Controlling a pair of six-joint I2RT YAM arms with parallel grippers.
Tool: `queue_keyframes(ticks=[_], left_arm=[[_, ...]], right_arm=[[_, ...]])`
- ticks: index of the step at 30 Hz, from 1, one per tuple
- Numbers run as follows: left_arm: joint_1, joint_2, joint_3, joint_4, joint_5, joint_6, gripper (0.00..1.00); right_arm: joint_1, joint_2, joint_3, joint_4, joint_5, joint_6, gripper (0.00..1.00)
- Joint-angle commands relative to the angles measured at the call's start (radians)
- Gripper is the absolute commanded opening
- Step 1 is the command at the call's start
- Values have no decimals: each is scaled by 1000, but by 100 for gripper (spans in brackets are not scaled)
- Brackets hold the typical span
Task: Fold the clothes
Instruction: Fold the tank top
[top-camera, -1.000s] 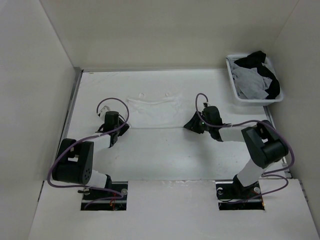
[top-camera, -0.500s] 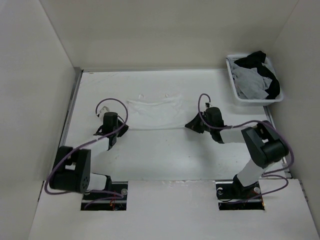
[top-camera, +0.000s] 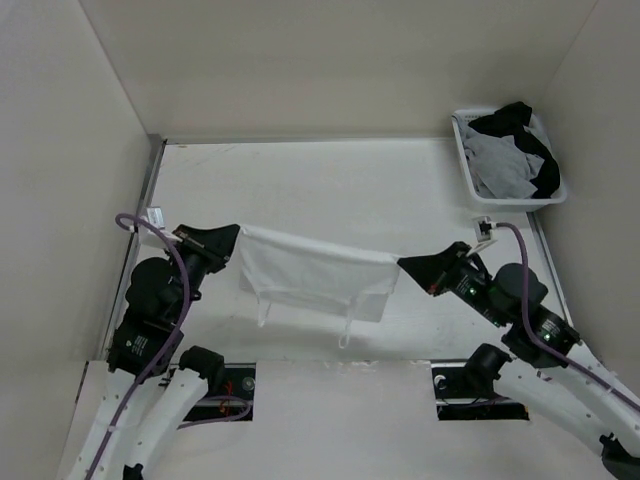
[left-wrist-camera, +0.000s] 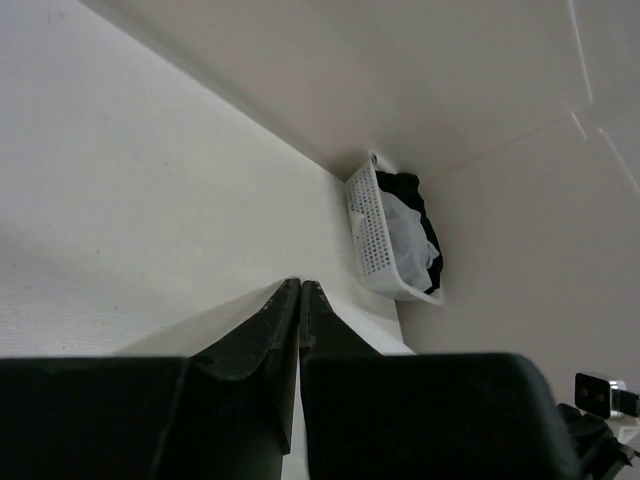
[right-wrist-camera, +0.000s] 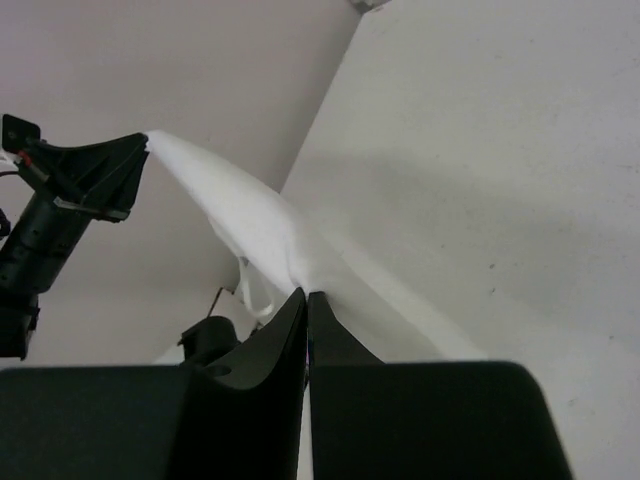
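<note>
Left hand (top-camera: 230, 241): nearly closed, fingers close together with a slight gap (plain in its own wrist view); it pinches the left corner of the white top.
White top (top-camera: 315, 275): lifted off the table and strung between the two hands, one corner in each; it is in the air over the near half of the table.
White top, long axis: runs left to right from hand to hand, the right end a little nearer the arm bases in the overhead view; the held edge is drawn taut (a slight sag at most).
White top, heading: the cloth hangs from the held edge, and the narrow straps (top-camera: 262, 312) dangle loose from the free edge, on the side towards the arm bases.
Right hand (top-camera: 408, 265): closed, fingers meeting at the tips (its wrist view shows white cloth coming out from between them); it grips the right corner of the white top.
Table (top-camera: 330, 180): white, walled on three sides.
Basket (top-camera: 466, 165): white, at the far right corner of the table, well apart from both hands; holds a grey garment (top-camera: 500, 168) and a black garment (top-camera: 518, 122).
</note>
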Motion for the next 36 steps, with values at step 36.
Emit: queue_keyframes(ticks=[36], left_arm=[[145,681,-313,573,22,-20,1]], right_arm=[[-411,936,16,450,-210,-88,5]])
